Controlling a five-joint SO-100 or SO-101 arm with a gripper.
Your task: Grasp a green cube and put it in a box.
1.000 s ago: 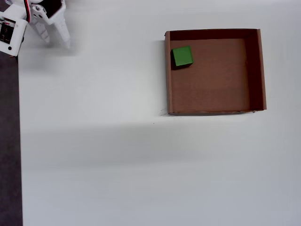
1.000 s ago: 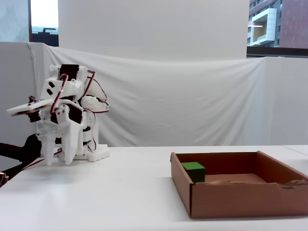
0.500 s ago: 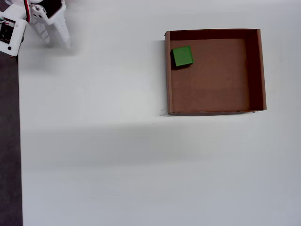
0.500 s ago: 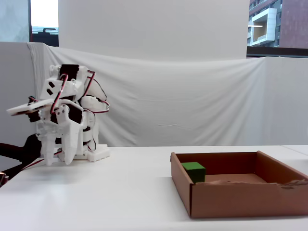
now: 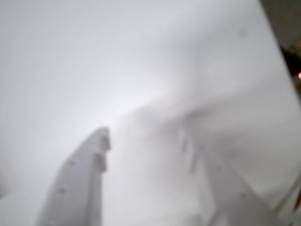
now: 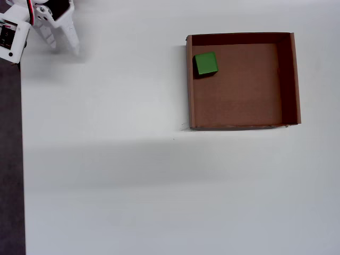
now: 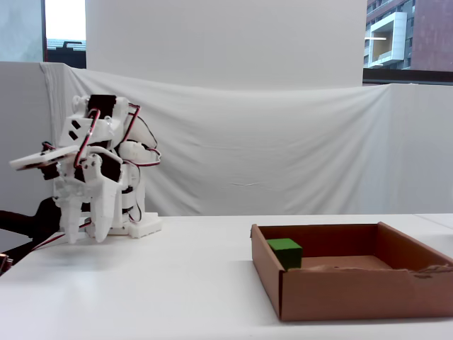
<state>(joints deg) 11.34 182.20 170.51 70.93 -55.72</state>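
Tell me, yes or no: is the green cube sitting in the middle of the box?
No. In the overhead view the green cube sits by the left wall of the box, near its top-left corner.

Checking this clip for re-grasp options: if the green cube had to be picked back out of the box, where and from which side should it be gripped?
From above. The green cube sits flat on the floor of the box, near the corner that is upper left in the overhead view, so the walls there likely block side approaches. Probably close the fingers on whichever pair of opposite faces leaves room beside the walls. The gripper hangs far off, empty.
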